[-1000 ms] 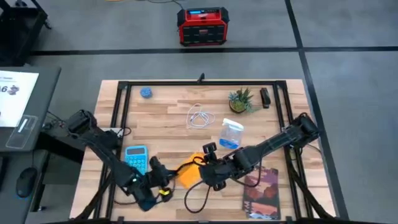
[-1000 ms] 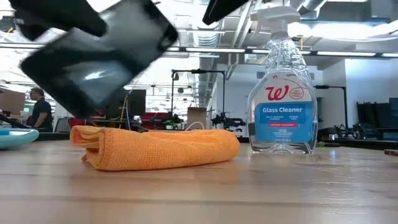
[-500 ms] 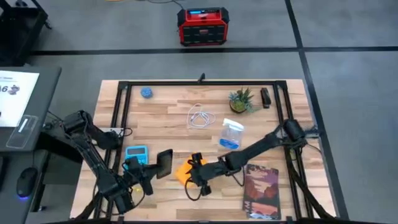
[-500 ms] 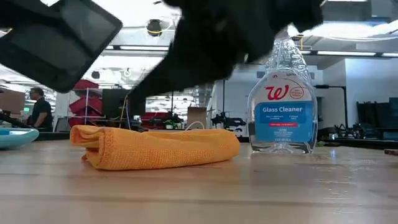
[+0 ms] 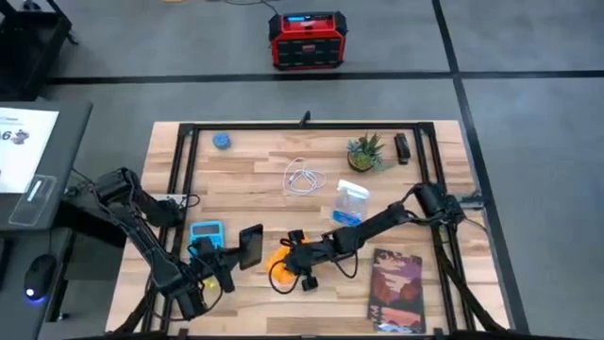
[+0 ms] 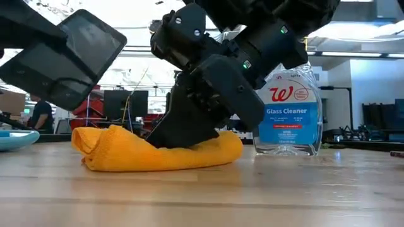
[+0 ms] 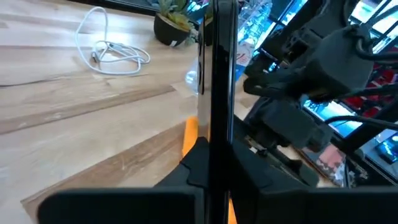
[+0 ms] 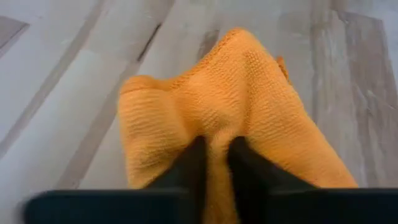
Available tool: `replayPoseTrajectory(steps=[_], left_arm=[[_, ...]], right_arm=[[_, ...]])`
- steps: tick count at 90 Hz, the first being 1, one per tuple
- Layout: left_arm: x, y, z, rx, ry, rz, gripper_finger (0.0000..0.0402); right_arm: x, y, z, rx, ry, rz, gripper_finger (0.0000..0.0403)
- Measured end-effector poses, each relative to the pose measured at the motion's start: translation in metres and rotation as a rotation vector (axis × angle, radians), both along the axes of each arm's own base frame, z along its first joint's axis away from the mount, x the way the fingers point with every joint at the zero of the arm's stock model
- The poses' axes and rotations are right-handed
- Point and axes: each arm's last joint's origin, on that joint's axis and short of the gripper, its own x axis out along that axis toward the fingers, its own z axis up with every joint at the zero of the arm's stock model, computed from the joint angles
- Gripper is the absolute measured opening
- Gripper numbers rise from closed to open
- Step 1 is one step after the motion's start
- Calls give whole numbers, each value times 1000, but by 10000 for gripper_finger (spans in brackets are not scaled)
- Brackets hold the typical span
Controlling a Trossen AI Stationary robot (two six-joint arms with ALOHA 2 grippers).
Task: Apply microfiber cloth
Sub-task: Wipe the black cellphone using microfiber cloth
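Cloth [image 6: 158, 151]: orange-yellow microfiber, lying bunched on the wooden table [image 5: 274, 170] near the front edge, right under the right gripper; one fold is pulled up into a little ridge between its fingers.

Right gripper [image 8: 213, 158]: down on the cloth, fingers pinched together on a fold of it. The wrist view shows the fabric squeezed up between the two dark fingers [image 8: 186, 165], so it's clamped on the cloth, no question.

Left gripper [image 5: 219, 272]: just to the left of the right gripper and raised off the table, closed on the lower edge of a black phone [image 6: 72, 57].

Phone: held up on edge and tilted, screen side facing the right gripper, hanging just beside the cloth and above its left end in the low view. Not touching the cloth as far as I can see.

Calculator [image 5: 207, 234]: blue, flat on the table just behind the left gripper.

Spray bottle [image 6: 289, 110]: clear, blue "Glass Cleaner" label, standing upright behind the right gripper, close to the arm.

Book [image 5: 397, 288]: dark reddish cover, flat on the table off to the right of the right gripper.

White cable [image 5: 302, 178]: loose coil farther back, beyond the bottle.

Plant [image 5: 364, 154]: small potted one near the back, well apart from both grippers.
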Motion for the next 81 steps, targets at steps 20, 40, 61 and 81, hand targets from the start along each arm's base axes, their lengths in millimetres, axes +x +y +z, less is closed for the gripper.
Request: replayPoseTrajectory(steps=[20, 40, 61, 81], left_arm=[[5, -3, 1, -7, -7, -4, 14], [12, -7, 3, 14, -17, -14, 15], [21, -12, 6, 35, -43, -14, 15], [31, -17, 11, 42, -53, -18, 15]], right_arm=[[-12, 21, 46, -143, -164, -79, 3], [-33, 56, 111, -282, -431, -134, 1], [-44, 85, 135, -414, -635, -76, 0], [-28, 75, 113, -485, -638, -94, 0]])
